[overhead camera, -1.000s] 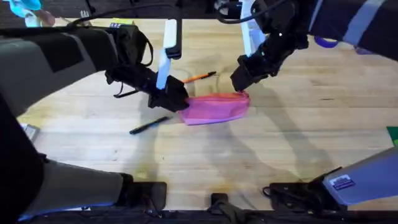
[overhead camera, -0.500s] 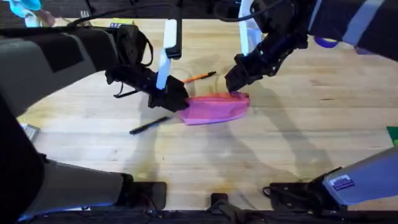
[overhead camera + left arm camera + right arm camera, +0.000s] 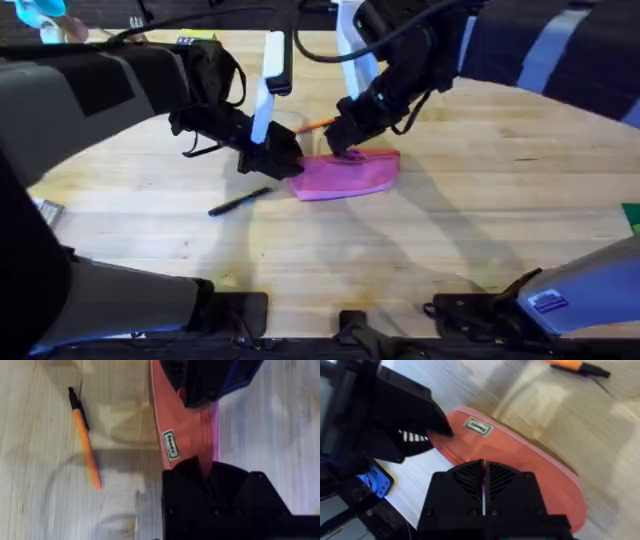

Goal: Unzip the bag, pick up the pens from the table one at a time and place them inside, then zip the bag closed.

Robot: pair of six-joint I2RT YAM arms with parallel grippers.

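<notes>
While the bag [image 3: 348, 174] lay just above the middle of the overhead frame on the pale wooden surface [image 3: 480, 220], both arms had their ends on it. The left gripper [image 3: 281, 161] sat at the pouch's left end, and in the left wrist view its jaws were closed on the pink fabric where the pouch [image 3: 186, 440] narrowed between them. The right gripper [image 3: 342, 135] pressed down at the pouch's top edge, left of its middle; in the right wrist view the two black fingers met with only a thin seam between them over the zipper line, so the jaws were closed, though what they pinched could not be made out.

The orange pen [image 3: 316, 124] lay just above the bag near the upper middle of the overhead frame, partly hidden by the right arm, its black end pointing away from the pouch in the left wrist view [image 3: 84, 437]. The dark pen [image 3: 240, 201] lay at an angle to the lower left of the bag, clear of it and untouched.

A small white label [image 3: 476, 426] showed on the pouch's side.
</notes>
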